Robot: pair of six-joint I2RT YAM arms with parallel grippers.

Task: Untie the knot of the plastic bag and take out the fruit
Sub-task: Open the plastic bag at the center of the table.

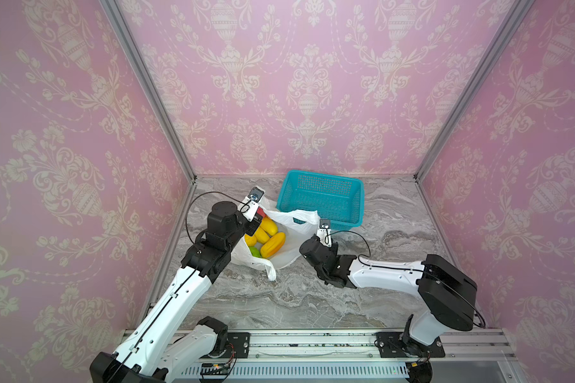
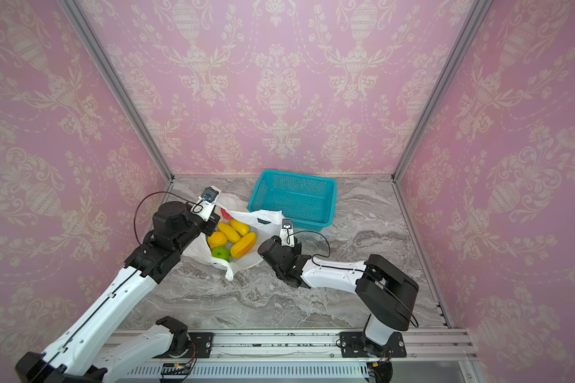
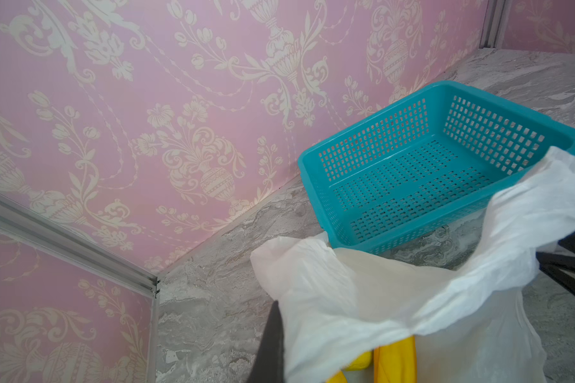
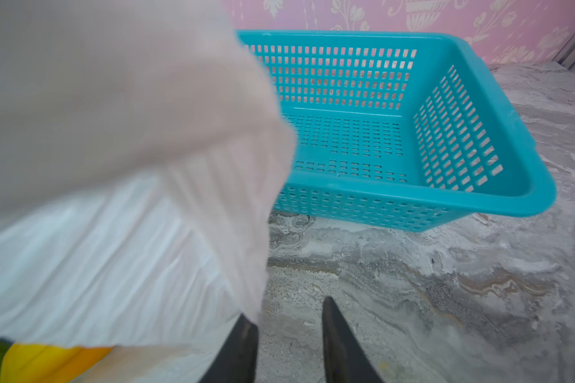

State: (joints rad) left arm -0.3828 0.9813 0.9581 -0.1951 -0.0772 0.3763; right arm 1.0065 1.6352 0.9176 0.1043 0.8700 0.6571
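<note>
- White bag (image 1: 291, 220) sits on the grey marble table (image 1: 312, 298), left of centre, between my two arms. Its mouth gapes upward in both top views (image 2: 259, 217).
- Fruit (image 1: 269, 237) lies inside the bag: several yellow oblong pieces, a green piece (image 2: 220, 253) at the near side, and a red piece (image 2: 225, 214) at the far edge, half under film.
- My left claw (image 1: 254, 227) is at the bag's left rim, closed and pinching the film there.
- In the left wrist view, one dark finger (image 3: 271, 341) shows with film rising right beside it. The other finger is covered by the bag.
- My right claw (image 4: 287, 310) is low over the table at the bag's right side. Its jaws stand apart and only marble shows between them.
- The film's edge meets one finger (image 4: 243, 335) from the outside. The film is blurred in the right wrist view, so I cannot tell how firm the contact is.
- A handle loop (image 1: 271, 270) trails loose onto the table at the bag's near side.
- Teal basket (image 1: 321, 189) stands just behind the bag, near the back wall, upright.
- The bag's far flap overlaps the basket's near corner in both top views. I cannot tell whether they touch.
</note>
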